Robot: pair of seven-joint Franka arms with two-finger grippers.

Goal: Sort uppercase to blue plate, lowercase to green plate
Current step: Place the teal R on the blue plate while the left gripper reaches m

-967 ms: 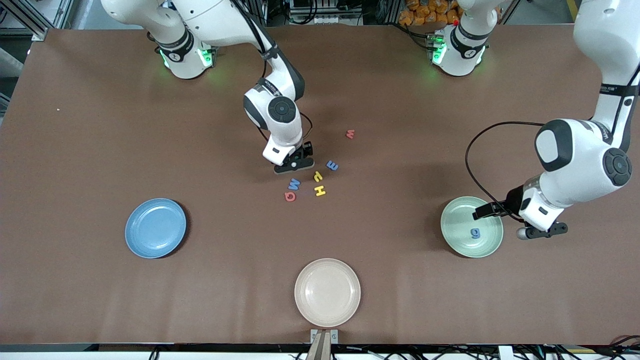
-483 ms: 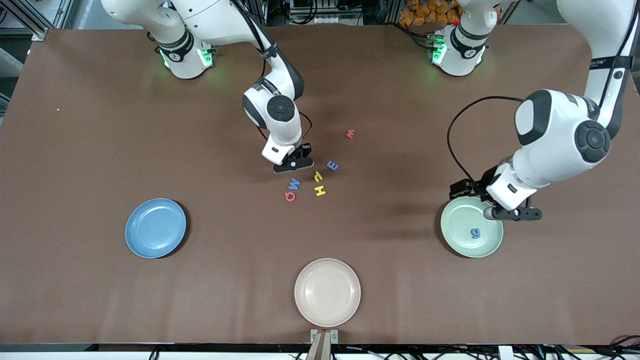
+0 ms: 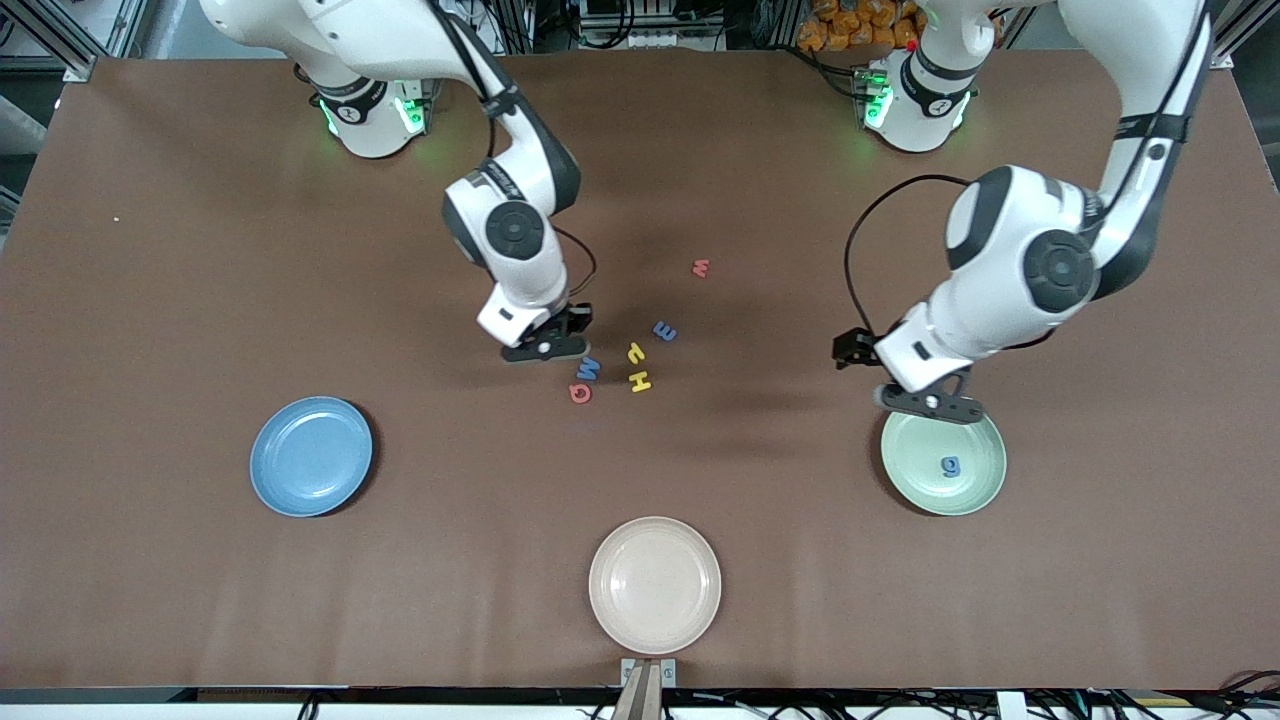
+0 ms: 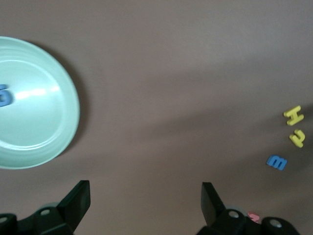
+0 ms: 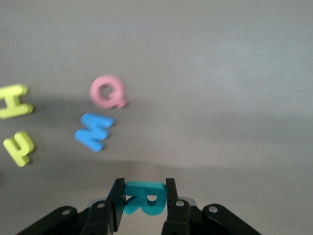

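Observation:
My right gripper [image 3: 545, 350] is shut on the teal-green R [image 5: 145, 197] and holds it just above the table beside the letter cluster. The red Q [image 3: 580, 393], blue W/M [image 3: 589, 369] and yellow H [image 3: 640, 381] lie there with the yellow hooked letter [image 3: 635, 352] and blue e-like letter [image 3: 664, 331]. The red-pink m [image 3: 701, 267] lies farther from the camera. My left gripper [image 3: 930, 403] is open and empty over the green plate's [image 3: 915, 455] rim. A small dark blue letter [image 3: 950, 465] lies in that plate. The blue plate [image 3: 311, 456] holds nothing.
A cream plate [image 3: 655, 585] sits near the table's front edge, nearer the camera than the letter cluster. The green plate [image 4: 34, 105], yellow H [image 4: 294, 115] and blue e-like letter [image 4: 276, 162] show in the left wrist view.
My right gripper has moved with the R toward the right arm's end, away from the cluster. My left gripper has swung from beside the green plate to over its rim, toward the table's middle.

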